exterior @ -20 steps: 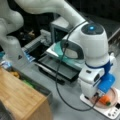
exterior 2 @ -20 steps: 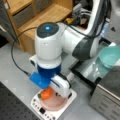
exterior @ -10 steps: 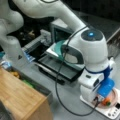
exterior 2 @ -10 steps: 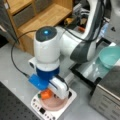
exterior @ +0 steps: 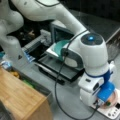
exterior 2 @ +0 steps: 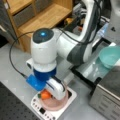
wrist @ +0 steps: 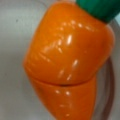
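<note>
With the tool (exterior 2: 47,96) low over the toy carrot (wrist: 67,57) in the pink bowl (exterior 2: 61,105) on the scale (exterior 2: 53,113), its opening hidden so I cannot tell, centring across the carrot's thick body seems best.

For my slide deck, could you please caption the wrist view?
Close-up of a glossy orange plastic toy carrot with a green top, lying in a pale round dish.

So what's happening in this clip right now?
The Franka arm is bent low over a pink bowl that sits on a white kitchen scale. Its gripper is down at the bowl, right by an orange toy carrot with a green top, which fills the wrist view. A teal bowl sits apart, toward a front view's right.
</note>
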